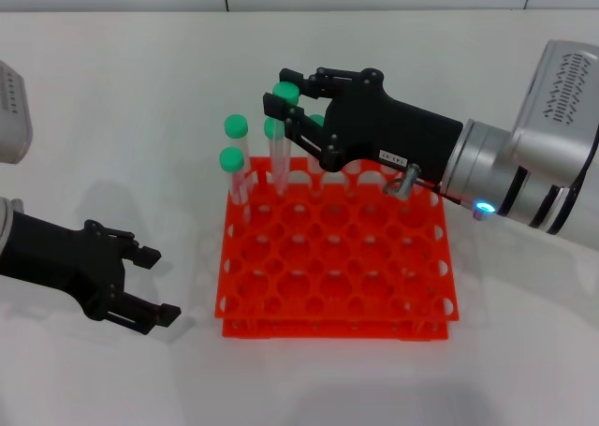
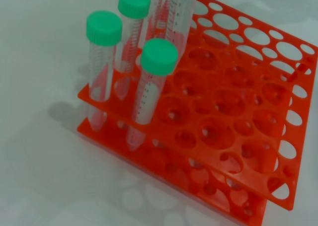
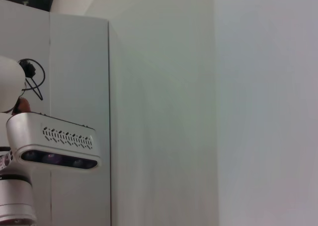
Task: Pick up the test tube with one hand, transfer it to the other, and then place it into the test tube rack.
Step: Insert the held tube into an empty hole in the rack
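In the head view the right end effector point(image 1: 292, 103), the black one bearing a small white label, is reaching over the far edge of the test tube rack point(image 1: 337, 257), its fingers closing on the test tube point(image 1: 279, 140) just under its green cap; the tube is hanging upright with its lower end at a back-row hole, though whether it is seated there cannot be told. Just beside this end effector, toward the robot's left, other capped tubes point(image 1: 236, 164) are standing in the rack's far left corner. The left end effector point(image 1: 140, 286) is hovering over the white counter point(image 1: 112, 108) near the rack's left side, fingers spread apart and holding nothing. The left wrist view is showing the rack point(image 2: 238, 116) close up with four capped tubes point(image 2: 151, 82) clustered at one corner, the rest of the holes open. The right wrist view is showing only a pale wall and a white camera unit point(image 3: 54, 146).
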Controlling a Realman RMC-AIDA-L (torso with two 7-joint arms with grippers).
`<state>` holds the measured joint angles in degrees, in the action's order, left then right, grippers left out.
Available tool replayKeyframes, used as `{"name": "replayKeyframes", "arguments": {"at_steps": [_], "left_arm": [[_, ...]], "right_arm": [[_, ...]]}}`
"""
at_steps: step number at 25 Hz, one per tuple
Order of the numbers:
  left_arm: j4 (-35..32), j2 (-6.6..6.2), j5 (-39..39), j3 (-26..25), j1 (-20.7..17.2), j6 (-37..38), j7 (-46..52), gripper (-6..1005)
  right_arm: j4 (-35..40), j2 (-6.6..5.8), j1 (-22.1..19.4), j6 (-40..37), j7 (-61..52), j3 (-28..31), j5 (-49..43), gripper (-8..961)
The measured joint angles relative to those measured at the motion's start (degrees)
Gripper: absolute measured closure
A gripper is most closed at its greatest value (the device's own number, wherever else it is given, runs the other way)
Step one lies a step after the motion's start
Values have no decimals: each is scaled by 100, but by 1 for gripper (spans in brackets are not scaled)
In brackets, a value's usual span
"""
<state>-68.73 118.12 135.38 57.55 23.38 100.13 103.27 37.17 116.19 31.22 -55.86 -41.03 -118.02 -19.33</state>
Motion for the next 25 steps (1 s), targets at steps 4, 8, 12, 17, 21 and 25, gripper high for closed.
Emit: {"name": "replayKeyframes", "arguments": {"at_steps": [4,8,12,17,21,25], "left_arm": [[1,0,-11,2,-11,-3,0,133],[1,0,-20,1,-20,-3,0,133],[1,0,-11,1,-21,-3,0,133],[11,2,-13,1,-18,-3,0,133],[11,6,-12,1,-17,-3,0,133],[11,8,-12,1,-21,-3,0,133]], "right_arm": [[28,0,6,37,15,-29,8,682],[41,0,72,42,21,-84,8,682],[43,0,101,93,22,-128,12,682],[45,0,168,237,25,-245,46,683],[42,0,205,280,25,-258,49,683],[22,0,208,289,26,-265,51,683]]}}
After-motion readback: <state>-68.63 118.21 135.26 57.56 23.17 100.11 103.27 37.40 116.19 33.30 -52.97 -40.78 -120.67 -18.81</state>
